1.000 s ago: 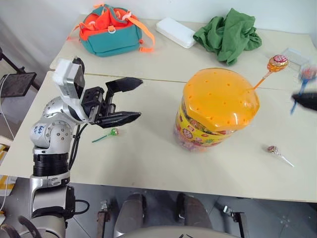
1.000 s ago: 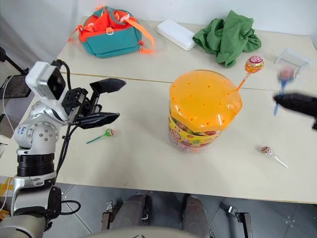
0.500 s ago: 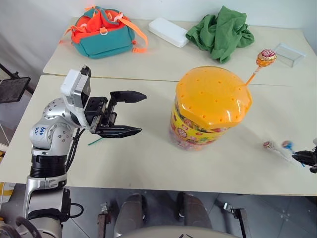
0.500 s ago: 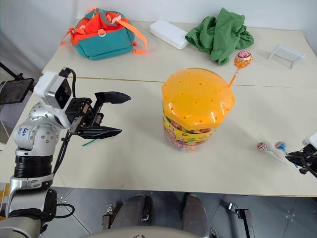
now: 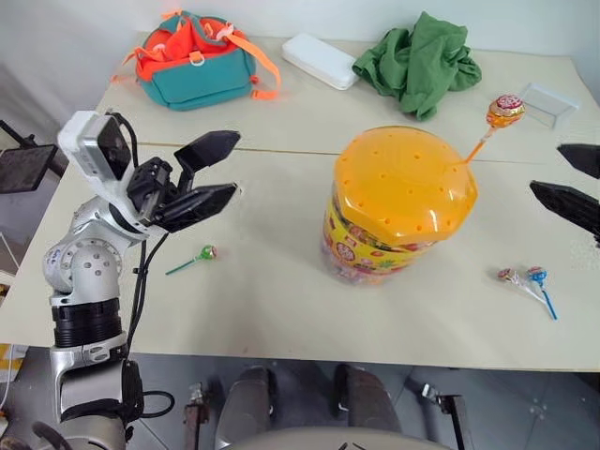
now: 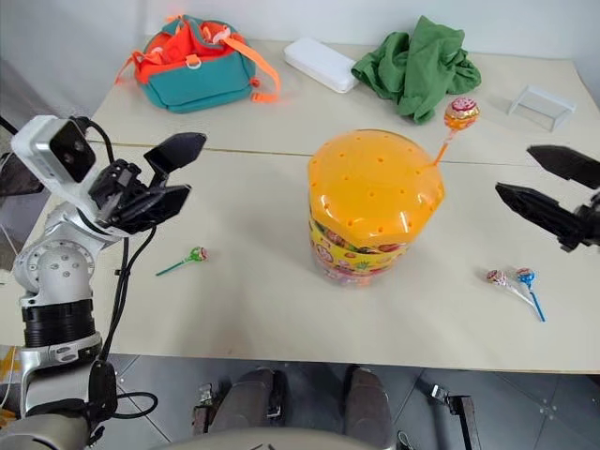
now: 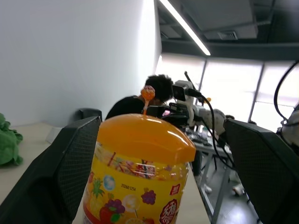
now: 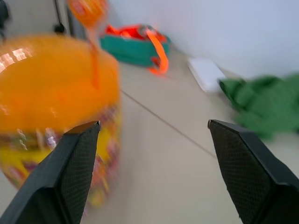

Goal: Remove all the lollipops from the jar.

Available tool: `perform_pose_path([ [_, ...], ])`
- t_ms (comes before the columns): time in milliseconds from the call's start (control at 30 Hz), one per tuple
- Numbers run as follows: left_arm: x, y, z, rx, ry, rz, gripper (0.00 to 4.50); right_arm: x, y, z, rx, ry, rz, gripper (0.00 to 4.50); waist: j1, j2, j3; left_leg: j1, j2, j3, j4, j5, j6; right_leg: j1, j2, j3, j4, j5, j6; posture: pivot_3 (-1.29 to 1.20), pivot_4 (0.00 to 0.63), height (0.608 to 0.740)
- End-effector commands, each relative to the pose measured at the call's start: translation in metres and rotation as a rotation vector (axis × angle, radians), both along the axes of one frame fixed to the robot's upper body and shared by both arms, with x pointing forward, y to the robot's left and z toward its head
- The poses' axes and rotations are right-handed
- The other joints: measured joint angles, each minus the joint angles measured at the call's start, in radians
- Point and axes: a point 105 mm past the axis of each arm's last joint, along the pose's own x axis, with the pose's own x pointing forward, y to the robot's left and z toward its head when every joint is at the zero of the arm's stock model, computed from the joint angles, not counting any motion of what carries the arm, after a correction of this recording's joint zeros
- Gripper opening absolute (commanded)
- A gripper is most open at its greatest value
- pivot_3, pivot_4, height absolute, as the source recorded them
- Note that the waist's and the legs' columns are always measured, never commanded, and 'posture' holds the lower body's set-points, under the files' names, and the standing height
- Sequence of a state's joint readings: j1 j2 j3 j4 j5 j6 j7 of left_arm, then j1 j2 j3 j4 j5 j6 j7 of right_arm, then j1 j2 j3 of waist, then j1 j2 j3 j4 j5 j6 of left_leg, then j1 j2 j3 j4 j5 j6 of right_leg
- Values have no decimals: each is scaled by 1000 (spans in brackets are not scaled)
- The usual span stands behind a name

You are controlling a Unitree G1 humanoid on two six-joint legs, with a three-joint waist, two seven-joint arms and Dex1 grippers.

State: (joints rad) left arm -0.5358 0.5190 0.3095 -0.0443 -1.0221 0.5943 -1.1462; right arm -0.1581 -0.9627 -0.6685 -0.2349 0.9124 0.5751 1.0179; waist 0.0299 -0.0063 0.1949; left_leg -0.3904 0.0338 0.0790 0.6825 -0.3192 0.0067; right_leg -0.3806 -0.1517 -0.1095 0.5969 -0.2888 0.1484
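Your two grippers hang with jaws spread on either side of the jar.
Left gripper (image 5: 214, 175) is wide, empty. A green lollipop (image 5: 206, 252) lies near it. The jar (image 5: 398, 208) stands centre, orange lollipop (image 5: 504, 110) stuck in its lid. Two lollipops (image 5: 525, 277) lie right. Right gripper (image 6: 544, 183) is wide, empty.

Head stereo looks down; both wrist cams face jar (image 7: 140, 172).
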Motion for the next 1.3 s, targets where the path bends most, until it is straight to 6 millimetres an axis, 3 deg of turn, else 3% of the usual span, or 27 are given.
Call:
perform_pose_path([
  [33, -4, -2, 5, 12, -21, -25, 4500, 0, 23, 15, 57, -34, 73, 3875, 0, 0, 0, 0, 0, 0, 0, 0, 0, 0, 0, 0, 0, 0, 0, 0, 150, 740],
  [200, -3, -11, 5, 22, -34, -53, 4500, 12, 36, 15, 87, 11, 98, 3875, -3, 0, 0, 0, 0, 1, 0, 0, 0, -1, 0, 0, 0, 0, 0, 0, 150, 740],
  [333, -3, -17, 7, 16, -44, -76, 4500, 10, 52, 10, 85, 62, 191, 3875, -3, 0, 0, 0, 0, 1, -1, 0, 0, -1, 0, 0, 0, 0, 0, 0, 150, 740],
  [433, -3, -18, 7, 14, -45, -82, 4500, 11, 59, 11, 91, 68, 225, 3248, -5, 0, 0, -1, 0, 1, -1, 0, 0, -2, 0, 0, 0, 0, 0, 0, 150, 740],
  [733, -4, -20, 10, -2, -56, -88, 4500, 19, 59, 18, 117, 29, 223, 239, -4, 0, 0, -1, 0, 2, -1, 0, 0, -3, 0, 0, 0, 0, 0, 0, 150, 740],
  [833, -3, -21, 14, -18, -68, -95, 4500, 20, 53, 24, 142, 8, 211, 69, -6, 0, 0, -1, 0, 2, -1, 0, 0, -3, 0, 0, 1, 0, 0, 0, 150, 740],
  [967, -4, -27, 18, -9, -99, -113, 4500, 18, 24, 47, 177, -61, 108, 69, -2, 0, 0, -1, 0, 2, 0, 0, 0, -3, 0, 1, 1, 0, 0, 0, 150, 740],
  [1067, -3, -34, 1, 175, -179, -98, 4500, 18, -19, 43, 118, 20, -64, 69, 7, 0, 0, -2, -1, 3, 0, -1, 1, -3, 0, 1, 0, 0, 0, 0, 150, 740],
  [1167, -1, -36, -12, 287, -215, -91, 4500, 17, -52, 16, -14, 151, -217, 69, 8, 0, 0, -2, -1, 4, -2, -1, 1, -4, 0, 1, -1, 0, 0, 0, 150, 740],
  [1233, -2, -37, -22, 373, -239, -111, 4500, 18, -78, -22, -194, 276, -353, 69, 6, -1, 0, -2, 0, 5, -2, -1, 1, -5, 0, 1, -1, 0, 0, 0, 150, 740],
  [1300, -3, -38, -25, 386, -233, -121, 4500, 14, -88, -50, -331, 357, -385, 69, 2, -1, 0, -2, 0, 8, -2, -1, 1, -6, 0, 2, -1, 0, 0, 0, 150, 740],
])
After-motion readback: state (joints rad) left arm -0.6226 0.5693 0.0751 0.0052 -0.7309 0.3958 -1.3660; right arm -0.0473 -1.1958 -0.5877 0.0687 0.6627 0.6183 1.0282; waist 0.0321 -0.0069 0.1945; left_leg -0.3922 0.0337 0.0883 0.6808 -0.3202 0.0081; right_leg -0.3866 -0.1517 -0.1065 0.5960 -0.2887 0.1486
